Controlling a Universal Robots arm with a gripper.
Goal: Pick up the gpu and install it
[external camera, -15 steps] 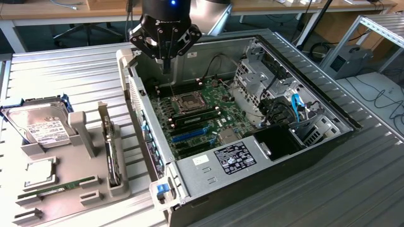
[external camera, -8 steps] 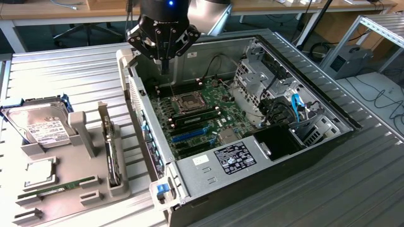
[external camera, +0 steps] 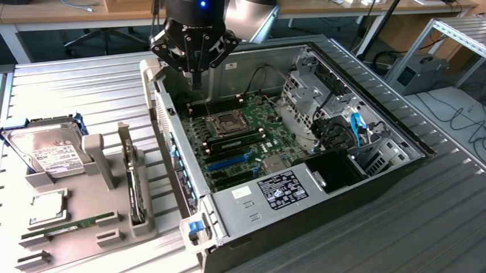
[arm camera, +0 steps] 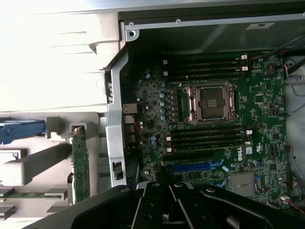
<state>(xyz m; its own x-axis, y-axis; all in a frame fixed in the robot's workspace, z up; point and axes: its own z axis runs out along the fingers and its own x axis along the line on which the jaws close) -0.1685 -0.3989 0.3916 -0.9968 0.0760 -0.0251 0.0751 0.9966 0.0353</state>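
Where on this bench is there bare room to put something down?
Free: ribbed table beyond the hard drive, beside the computer case, and the wide stretch on the exterior view's right of the case. Crowded: the holder tray with gpu, and the case's inside.

The arm [external camera: 254, 16] enters from the upper edge of the exterior view, its silvery-grey last link slanting down to a black wrist [external camera: 199, 14] (a small blue light [external camera: 202, 4] glows on it). Below the wrist the end effector [external camera: 196, 84] points almost straight down, with black linkages [external camera: 171, 48] splayed to either side of its body. Its two fingers [external camera: 195, 71] are pressed fully together into one slim dark tip. In the wrist view the dark linkages fan inward toward the middle.
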